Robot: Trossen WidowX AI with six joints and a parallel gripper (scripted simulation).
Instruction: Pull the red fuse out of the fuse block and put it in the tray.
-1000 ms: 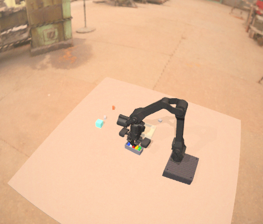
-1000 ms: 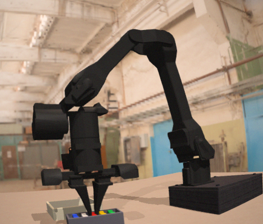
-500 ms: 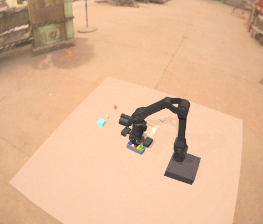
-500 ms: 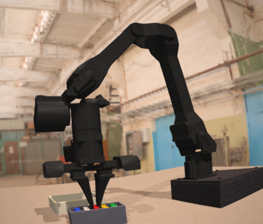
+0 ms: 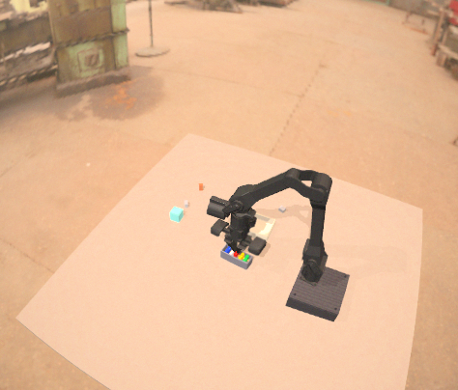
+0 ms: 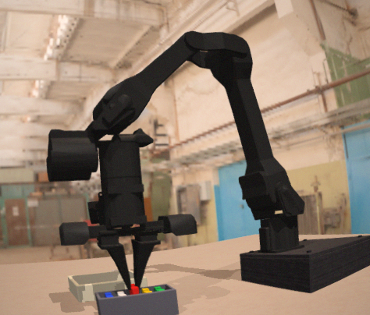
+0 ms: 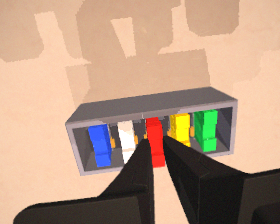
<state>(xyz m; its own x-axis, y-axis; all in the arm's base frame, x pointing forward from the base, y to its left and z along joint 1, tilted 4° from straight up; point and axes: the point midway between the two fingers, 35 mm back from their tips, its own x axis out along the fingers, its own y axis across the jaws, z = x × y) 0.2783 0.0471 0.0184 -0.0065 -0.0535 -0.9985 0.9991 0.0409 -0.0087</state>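
The red fuse point(image 5: 236, 254) point(image 6: 134, 289) point(image 7: 155, 131) is upright in the middle of the grey fuse block point(image 5: 236, 262) point(image 6: 139, 306) point(image 7: 153, 101). Its top stands higher than the other fuses, and it looks partly raised; its lower end is hidden behind the block wall in the exterior view. My gripper point(image 6: 134, 285) point(image 7: 155, 143) points down over the block and is shut on the red fuse, one finger on each side. The pale tray point(image 6: 77, 291) lies behind the block, partly hidden by the arm in the top view.
In the block, the blue fuse point(image 7: 99, 145) and white fuse point(image 7: 126, 135) are left of the red one; the yellow fuse point(image 7: 180, 126) and green fuse point(image 7: 206, 129) are right, close to the fingers. A cyan cube point(image 5: 176, 214) and an orange piece point(image 5: 201, 186) lie farther off.
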